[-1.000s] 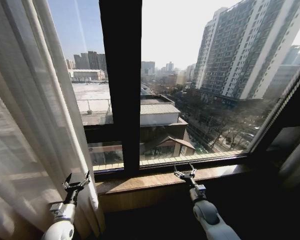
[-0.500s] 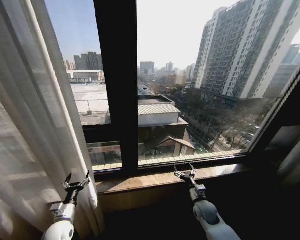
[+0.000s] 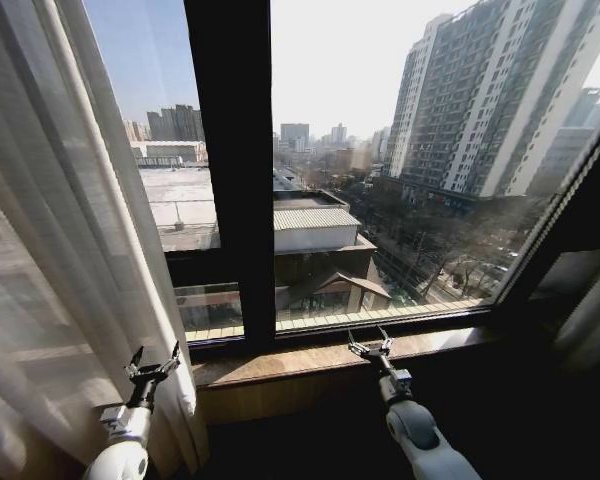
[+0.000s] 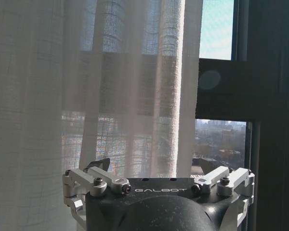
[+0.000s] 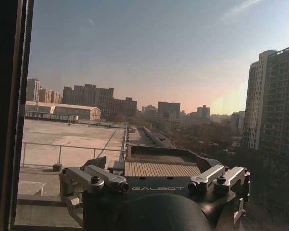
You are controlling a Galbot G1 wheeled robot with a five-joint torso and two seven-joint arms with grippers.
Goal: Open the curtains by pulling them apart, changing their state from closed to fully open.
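head view puts the curtains (image 3: 50, 250) bunched at the window's left side, glass bare beyond. left gripper (image 3: 152, 363) sits just beside the sheer panel's edge, jaws spread and empty. right gripper (image 3: 370, 342) hangs over the wooden sill (image 3: 280, 365), jaws released too.

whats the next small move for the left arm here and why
Probably ease the left end effector forward into the sheer curtain's inner edge and pinch a pleat: its fingers are open, and that panel hangs close beside it, covering the window's left part. The right end effector hovers open over the sill.
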